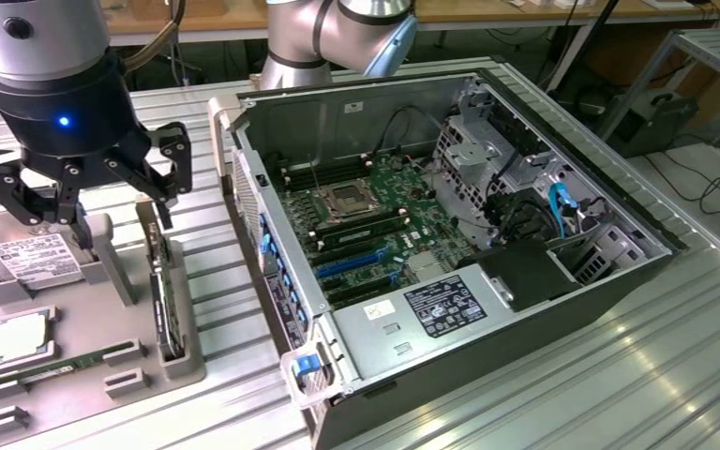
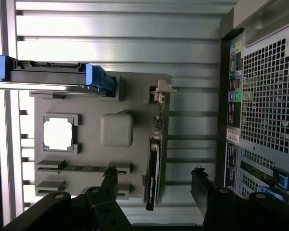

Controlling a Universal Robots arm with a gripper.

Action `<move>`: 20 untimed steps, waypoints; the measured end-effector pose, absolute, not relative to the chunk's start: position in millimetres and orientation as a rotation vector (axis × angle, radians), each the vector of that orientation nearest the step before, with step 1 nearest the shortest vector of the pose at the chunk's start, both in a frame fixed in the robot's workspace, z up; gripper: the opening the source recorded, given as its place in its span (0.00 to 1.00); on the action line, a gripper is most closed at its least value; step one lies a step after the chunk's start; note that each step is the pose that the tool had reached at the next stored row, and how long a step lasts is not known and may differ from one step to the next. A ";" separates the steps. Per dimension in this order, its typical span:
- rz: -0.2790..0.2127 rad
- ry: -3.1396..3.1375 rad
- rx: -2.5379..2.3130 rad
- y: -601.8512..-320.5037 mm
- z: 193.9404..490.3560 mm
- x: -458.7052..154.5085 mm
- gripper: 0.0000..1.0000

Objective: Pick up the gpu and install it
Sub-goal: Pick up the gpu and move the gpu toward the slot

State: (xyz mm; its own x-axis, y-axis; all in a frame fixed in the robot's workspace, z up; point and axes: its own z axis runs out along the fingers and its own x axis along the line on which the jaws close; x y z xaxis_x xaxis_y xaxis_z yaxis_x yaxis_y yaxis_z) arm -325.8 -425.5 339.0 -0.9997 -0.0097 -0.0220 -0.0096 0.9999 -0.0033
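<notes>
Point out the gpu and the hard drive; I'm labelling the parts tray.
gpu (image 2: 152, 178), wrist view, on the black card's upturned edge.
hard drive (image 1: 33, 257), exterior view, on its white label.

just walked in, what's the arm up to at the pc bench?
The arm's gripper hangs open above the grey parts tray, which sits beside the opened computer case. In the wrist view the gpu, standing on edge in its tray slot, lines up between the fingers, but nothing is gripped. The hard drive, processor and memory stick also sit in the tray. The gpu is not yet in the case.
</notes>
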 end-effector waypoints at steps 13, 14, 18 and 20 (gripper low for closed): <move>-0.005 3.120 -0.015 -428.3 331.2 -325.7 0.72; -0.005 3.119 -0.015 -428.5 330.2 -325.8 0.72; -0.005 3.120 -0.015 -429.9 326.7 -325.8 0.72; -0.005 3.120 -0.015 -430.4 325.2 -325.8 0.72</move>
State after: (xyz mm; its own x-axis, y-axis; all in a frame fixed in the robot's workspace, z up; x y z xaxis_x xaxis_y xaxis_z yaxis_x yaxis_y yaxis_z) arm -325.8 -430.4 325.2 -0.9997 -0.0097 -0.0213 -0.0097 0.9999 -0.0033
